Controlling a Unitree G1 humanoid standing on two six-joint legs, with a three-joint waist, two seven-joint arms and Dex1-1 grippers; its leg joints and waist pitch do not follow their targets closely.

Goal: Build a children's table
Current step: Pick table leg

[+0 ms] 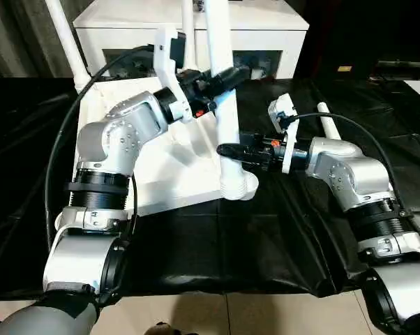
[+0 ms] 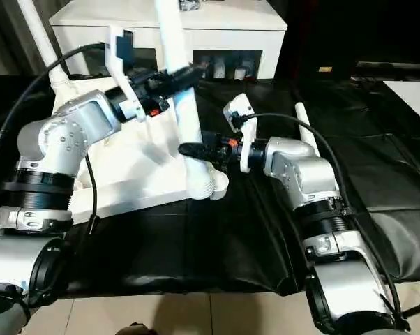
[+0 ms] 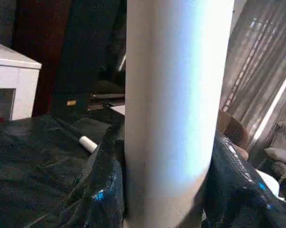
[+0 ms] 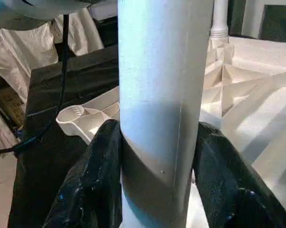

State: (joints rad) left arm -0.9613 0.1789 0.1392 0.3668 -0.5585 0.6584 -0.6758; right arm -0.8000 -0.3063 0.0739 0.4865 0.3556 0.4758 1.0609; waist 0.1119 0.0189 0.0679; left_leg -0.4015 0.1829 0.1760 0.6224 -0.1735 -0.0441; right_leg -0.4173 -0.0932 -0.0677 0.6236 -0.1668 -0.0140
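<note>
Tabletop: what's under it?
Black sheet lies under the upside-down tabletop and spreads past it. What the sheet covers is hidden.

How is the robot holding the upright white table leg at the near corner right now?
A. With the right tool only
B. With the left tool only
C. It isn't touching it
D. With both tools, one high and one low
D: the left tool grips the leg higher up, the right tool just above the tabletop's corner socket.
</note>
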